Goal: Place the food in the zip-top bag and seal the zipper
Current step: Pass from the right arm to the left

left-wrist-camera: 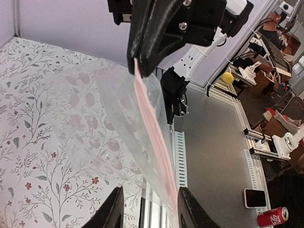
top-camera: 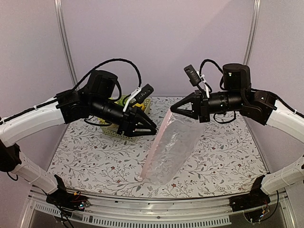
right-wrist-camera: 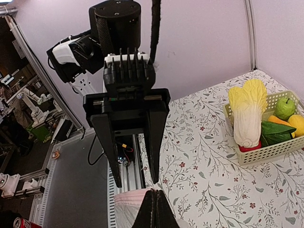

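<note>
Clear zip-top bag (top-camera: 173, 147) | right jaws clamped on its zipper (left-wrist-camera: 152, 126) | left jaws apart

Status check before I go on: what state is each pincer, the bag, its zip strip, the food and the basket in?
Left pincer: open, holding nothing.
Right pincer: shut on the bag's top corner.
Bag: empty, hanging tilted, lower end above the table.
Zip strip: sealed or not, cannot tell.
Food: all in the basket.
Basket: upright, loaded.
</note>
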`<state>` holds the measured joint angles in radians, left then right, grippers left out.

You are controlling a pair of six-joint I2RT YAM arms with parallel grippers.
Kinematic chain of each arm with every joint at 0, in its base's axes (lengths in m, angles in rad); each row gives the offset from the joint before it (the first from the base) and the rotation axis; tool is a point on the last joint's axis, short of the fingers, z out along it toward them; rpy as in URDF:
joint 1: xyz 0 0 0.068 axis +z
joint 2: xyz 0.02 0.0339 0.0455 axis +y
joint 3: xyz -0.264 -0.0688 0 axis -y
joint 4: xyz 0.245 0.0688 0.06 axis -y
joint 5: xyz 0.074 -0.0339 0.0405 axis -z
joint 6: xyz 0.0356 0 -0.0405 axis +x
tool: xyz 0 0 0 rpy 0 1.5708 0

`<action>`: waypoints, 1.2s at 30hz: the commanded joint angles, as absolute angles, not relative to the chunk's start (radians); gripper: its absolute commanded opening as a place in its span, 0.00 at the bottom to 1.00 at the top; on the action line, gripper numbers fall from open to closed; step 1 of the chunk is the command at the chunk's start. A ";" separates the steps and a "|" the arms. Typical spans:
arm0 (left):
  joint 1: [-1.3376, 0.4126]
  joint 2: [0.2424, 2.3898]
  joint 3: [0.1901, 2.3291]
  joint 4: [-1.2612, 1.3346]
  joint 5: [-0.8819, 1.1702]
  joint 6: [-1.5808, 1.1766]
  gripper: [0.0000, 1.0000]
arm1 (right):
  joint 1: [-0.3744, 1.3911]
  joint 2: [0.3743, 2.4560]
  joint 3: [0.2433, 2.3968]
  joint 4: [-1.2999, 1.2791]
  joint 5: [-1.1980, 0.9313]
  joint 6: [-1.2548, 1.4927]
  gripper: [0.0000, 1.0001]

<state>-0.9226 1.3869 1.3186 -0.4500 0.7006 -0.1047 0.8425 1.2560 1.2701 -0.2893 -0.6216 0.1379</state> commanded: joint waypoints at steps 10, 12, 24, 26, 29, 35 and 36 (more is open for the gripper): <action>-0.946 1.438 1.315 -0.457 0.748 -0.107 0.23 | 0.844 1.243 1.250 -0.260 -0.659 0.142 0.00; -0.946 1.439 1.315 -0.457 0.744 -0.108 0.20 | 0.846 1.244 1.250 -0.259 -0.660 0.141 0.00; -0.946 1.456 1.312 -0.434 0.790 -0.128 0.04 | 0.853 1.275 1.257 -0.259 -0.559 0.143 0.00; -0.946 1.457 1.310 -0.431 0.793 -0.130 0.01 | 0.857 1.285 1.260 -0.258 -0.531 0.143 0.01; -0.946 1.456 1.308 -0.426 0.789 -0.135 0.00 | 0.856 1.293 1.261 -0.259 -0.491 0.147 0.04; -0.945 1.444 1.307 -0.423 0.745 -0.144 0.00 | 0.857 1.275 1.253 -0.264 -0.335 0.171 0.44; -0.944 1.437 1.308 -0.424 0.720 -0.146 0.00 | 0.857 1.267 1.249 -0.266 -0.293 0.182 0.52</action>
<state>-0.9314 1.4487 1.3186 -0.4442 0.7704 -0.1360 0.8513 1.2846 1.2591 -0.2657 -0.4526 0.1558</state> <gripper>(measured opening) 0.006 0.339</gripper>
